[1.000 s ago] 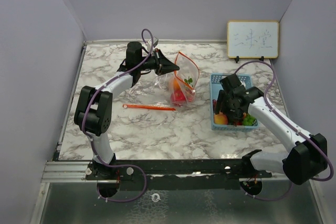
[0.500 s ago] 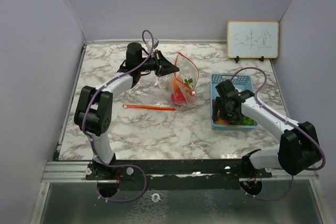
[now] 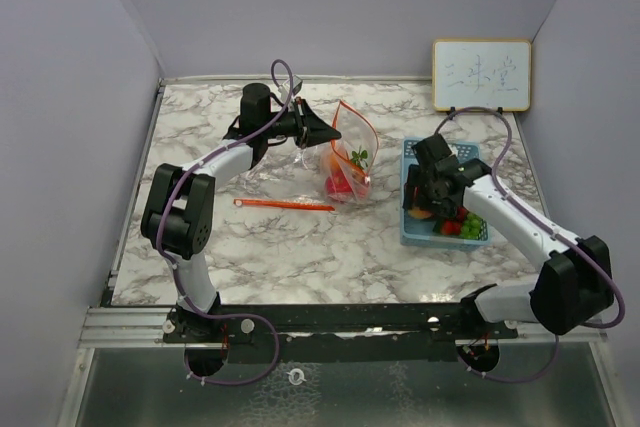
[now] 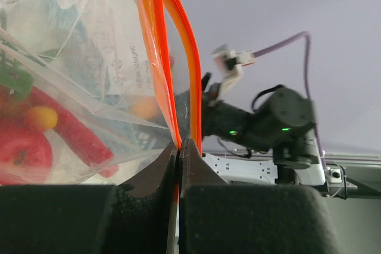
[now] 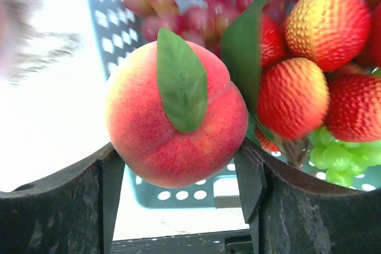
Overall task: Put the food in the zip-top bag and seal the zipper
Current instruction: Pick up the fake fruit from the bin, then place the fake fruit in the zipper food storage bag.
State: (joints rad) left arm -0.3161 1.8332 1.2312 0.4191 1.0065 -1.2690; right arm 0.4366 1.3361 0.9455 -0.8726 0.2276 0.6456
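Right gripper [image 5: 178, 165] clamps the fuzzy red-yellow toy peach [image 5: 177, 120] above the light-blue mesh basket [image 3: 445, 209] at three o'clock. Left gripper [image 4: 180, 153] pinches the clear orange-zippered bag [image 3: 350, 152] shut-fingered at its rim, twelve o'clock. Best lift straight, then carry high over the mouth.

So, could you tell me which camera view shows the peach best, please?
The right wrist view: the peach fills the frame between the right gripper fingers, leaf visible. The top external view shows only a small orange patch beside the arm, over the basket. The left wrist view does not show it clearly.
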